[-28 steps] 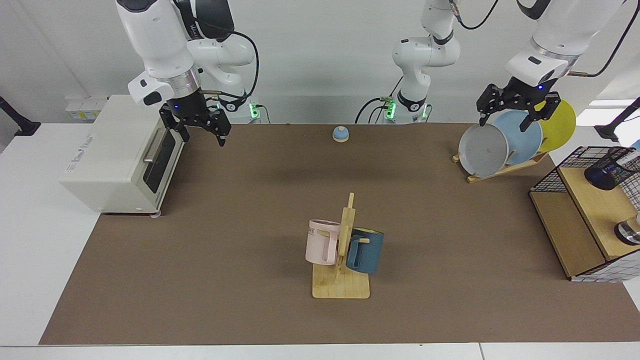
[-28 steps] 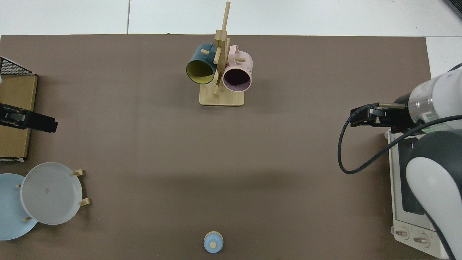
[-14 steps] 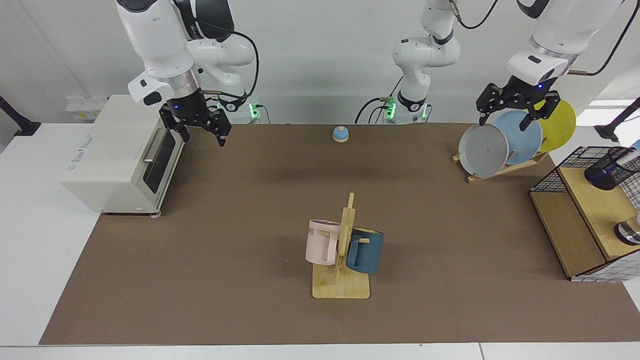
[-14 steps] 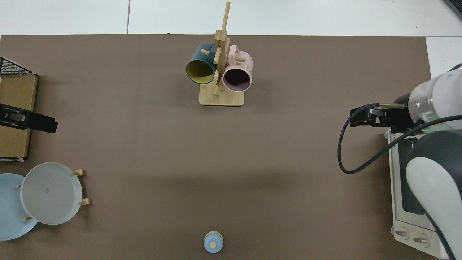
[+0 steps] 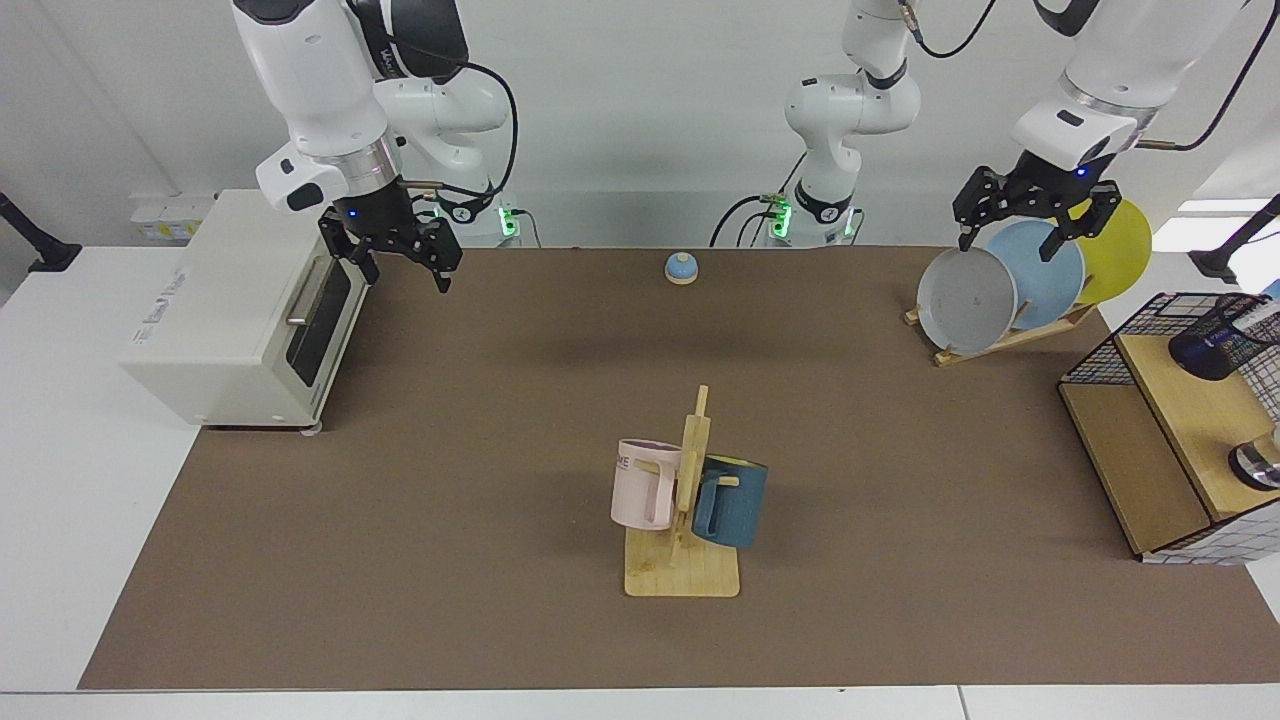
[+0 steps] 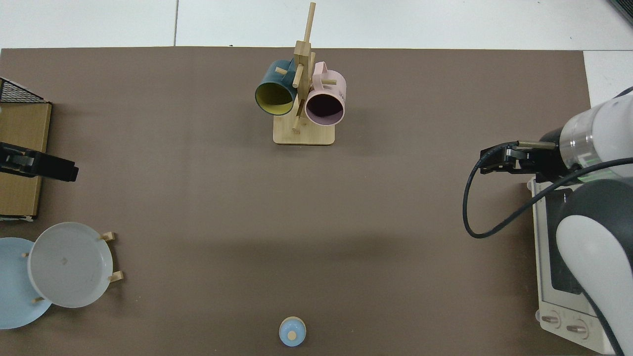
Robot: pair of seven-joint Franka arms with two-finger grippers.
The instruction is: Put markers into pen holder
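White walls back a white table covered by a brown mat (image 5: 500,420).

At the upper left of the facing view, the right gripper (image 5: 400,262) hangs above the mat just beside a cream toaster oven (image 5: 235,310), its two fingers spread apart and holding nothing. At the upper right, the left gripper (image 5: 1030,215) hovers over the plate rack (image 5: 1000,338), fingers likewise spread wide and empty, in front of the grey plate (image 5: 965,298), the blue one and the yellow one.

At the far right edge of the facing view, the pen holder (image 5: 1215,345) sits on the upper wooden shelf of a black wire basket shelf (image 5: 1100,358). A marker (image 5: 1262,315) with a white barrel pokes up from the holder's mouth, partly cut off by the frame edge. A small shiny metal cup (image 5: 1258,462) stands lower on the same shelf.

Mid-frame, a wooden mug tree (image 5: 685,520) carries a pink mug (image 5: 642,482) and a dark blue mug (image 5: 732,500). A small blue bell (image 5: 681,267) sits near the far edge of the mat.

In the top view, the mug tree (image 6: 302,99) is at upper centre, the bell (image 6: 292,331) at the bottom, and the oven at the right edge.
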